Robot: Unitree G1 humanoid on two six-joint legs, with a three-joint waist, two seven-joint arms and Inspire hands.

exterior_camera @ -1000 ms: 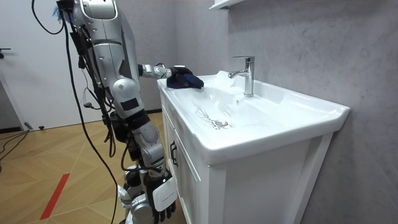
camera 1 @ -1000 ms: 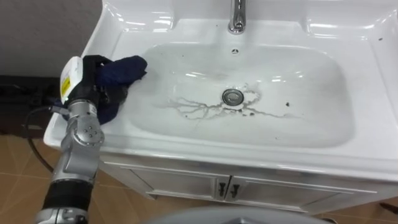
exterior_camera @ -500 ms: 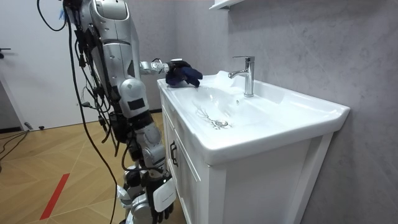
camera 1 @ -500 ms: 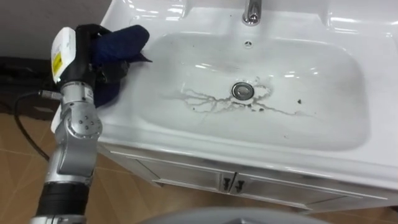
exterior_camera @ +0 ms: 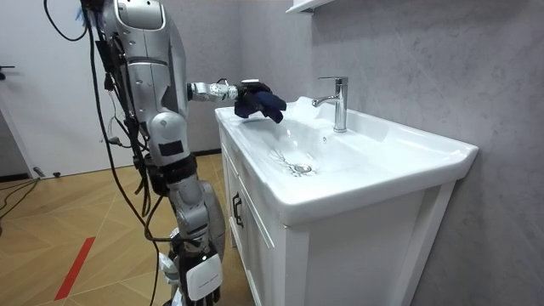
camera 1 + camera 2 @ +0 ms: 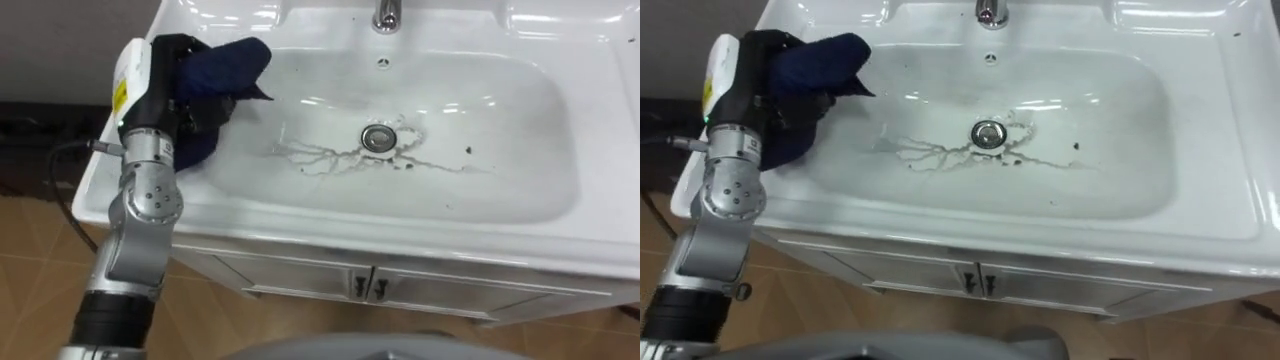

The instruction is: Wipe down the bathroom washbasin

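Stands at the front of the cabinet [image 6: 300, 280]. Hangs right hand [image 5: 197, 279] low beside it, per room view. Clamps left hand [image 6: 165, 75], fingers curled tight, on bunched dark cloth [image 6: 225, 65] over left rim of basin [image 6: 520, 215]. Cannot judge contact from eye views; looks just clear in room view. Farther in: dark streaks [image 6: 320, 157] by drain [image 6: 377, 136], tap [image 5: 338, 102] behind.

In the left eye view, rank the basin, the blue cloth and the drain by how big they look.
1. basin, by far the largest.
2. blue cloth, bunched in the left hand.
3. drain, clearly the smallest.
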